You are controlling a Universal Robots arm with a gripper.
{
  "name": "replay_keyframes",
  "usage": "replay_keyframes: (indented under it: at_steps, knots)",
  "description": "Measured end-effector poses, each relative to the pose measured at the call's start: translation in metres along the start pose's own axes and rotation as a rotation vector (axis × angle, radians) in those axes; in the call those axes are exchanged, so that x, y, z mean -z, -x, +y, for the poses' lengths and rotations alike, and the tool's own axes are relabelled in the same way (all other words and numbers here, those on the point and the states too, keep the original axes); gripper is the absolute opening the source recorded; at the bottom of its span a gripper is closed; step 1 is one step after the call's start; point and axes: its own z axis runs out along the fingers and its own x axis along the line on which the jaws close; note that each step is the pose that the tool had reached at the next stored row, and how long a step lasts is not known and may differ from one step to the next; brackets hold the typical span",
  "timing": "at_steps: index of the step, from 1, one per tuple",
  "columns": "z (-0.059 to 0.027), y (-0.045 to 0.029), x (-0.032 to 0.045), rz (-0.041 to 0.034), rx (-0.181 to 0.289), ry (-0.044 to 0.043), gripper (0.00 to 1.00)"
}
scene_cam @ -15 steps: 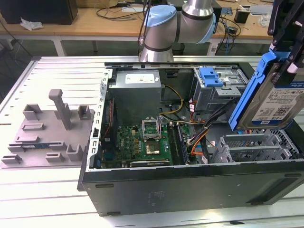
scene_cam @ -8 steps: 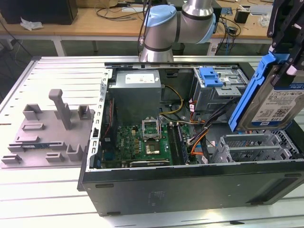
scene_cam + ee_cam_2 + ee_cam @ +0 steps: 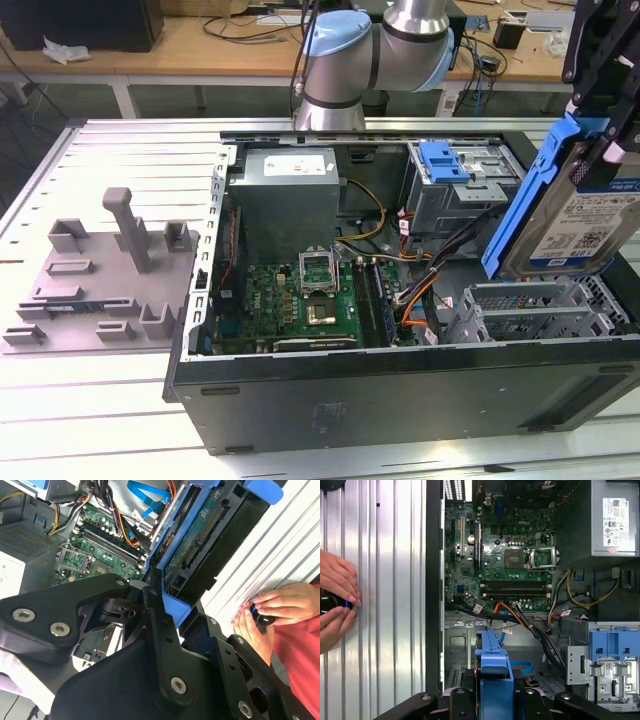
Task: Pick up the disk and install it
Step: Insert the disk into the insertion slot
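Observation:
In the exterior view my gripper [image 3: 600, 115] hangs at the far right, shut on the disk [image 3: 585, 215]. The disk is a silver-grey drive with a blue-and-white label in a blue carrier. It is held tilted on edge above the right end of the open computer case [image 3: 400, 380], over a metal bay [image 3: 530, 305]. In the second wrist view the disk's green circuit side [image 3: 200, 545] and blue frame sit between the black fingers [image 3: 155, 615]. The first wrist view shows the carrier's blue edge [image 3: 493, 667] clamped in the gripper [image 3: 494, 697], above the case floor.
Inside the case are a motherboard [image 3: 310, 295], a power supply [image 3: 290, 195], cable bundles [image 3: 425, 265] and a drive cage topped by a blue bracket [image 3: 445, 160]. A grey fixture plate [image 3: 110, 275] lies at the exterior view's left. A person's hands [image 3: 335, 605] rest on the ribbed table beside the case.

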Motion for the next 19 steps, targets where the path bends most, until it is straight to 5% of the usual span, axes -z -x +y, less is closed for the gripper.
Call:
replay_keyframes:
  at_steps: [19]
  knots:
    - [-0.0003,-0.0021,-0.0114,0.0006,0.004,0.0,0.36]
